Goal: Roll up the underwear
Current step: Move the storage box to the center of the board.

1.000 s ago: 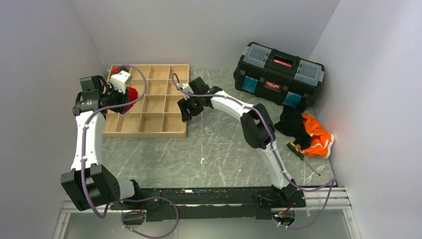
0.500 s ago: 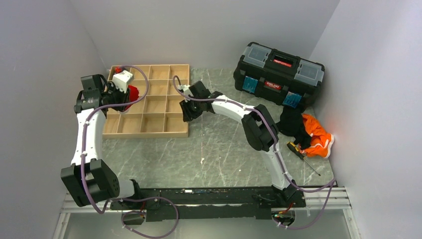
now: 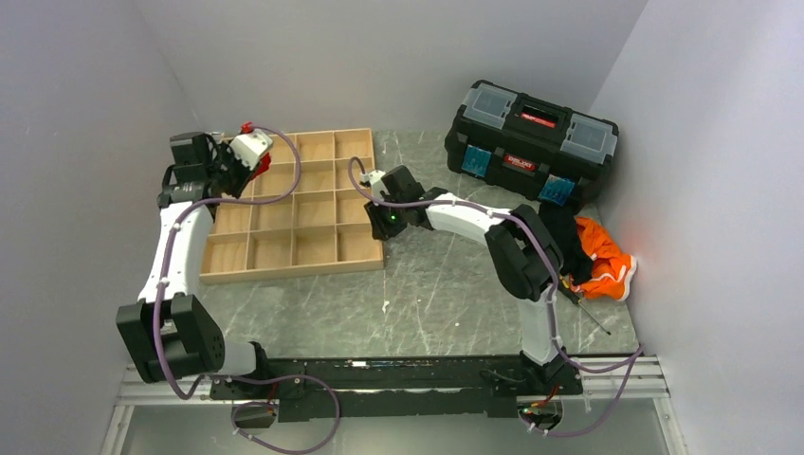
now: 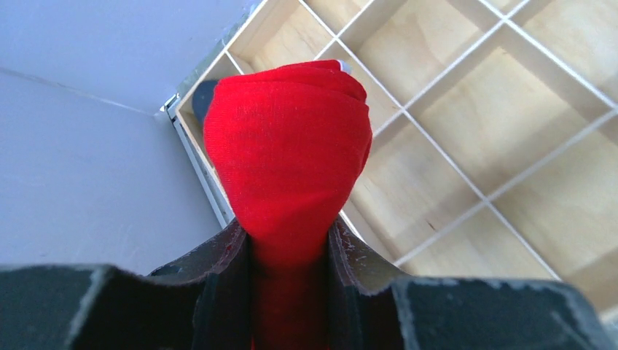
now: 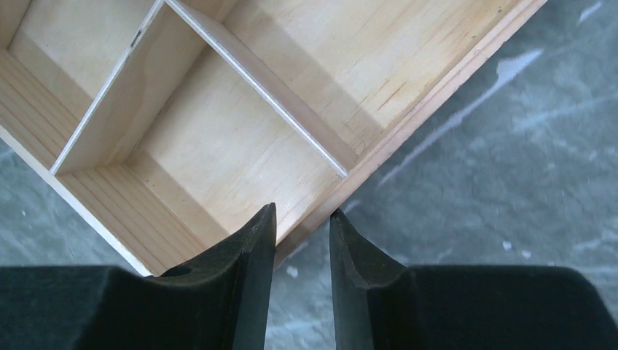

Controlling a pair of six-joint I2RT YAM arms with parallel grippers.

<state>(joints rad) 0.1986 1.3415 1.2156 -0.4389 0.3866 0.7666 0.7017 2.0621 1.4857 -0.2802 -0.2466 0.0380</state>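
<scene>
Underwear (image 4: 286, 138): rolled red bundle in left jaws, plain only in wrist view.
Right jaws: narrow, clamping tray (image 3: 284, 248) at its 3 o'clock rim.

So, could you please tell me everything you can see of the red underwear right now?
The underwear is bright red, soft knit fabric rolled into a smooth, rounded bundle with a fold across its top. Its narrow end is pinched in the left tool, which holds it up over the far-left corner of the wooden tray. Nothing else can be seen touching it.
</scene>
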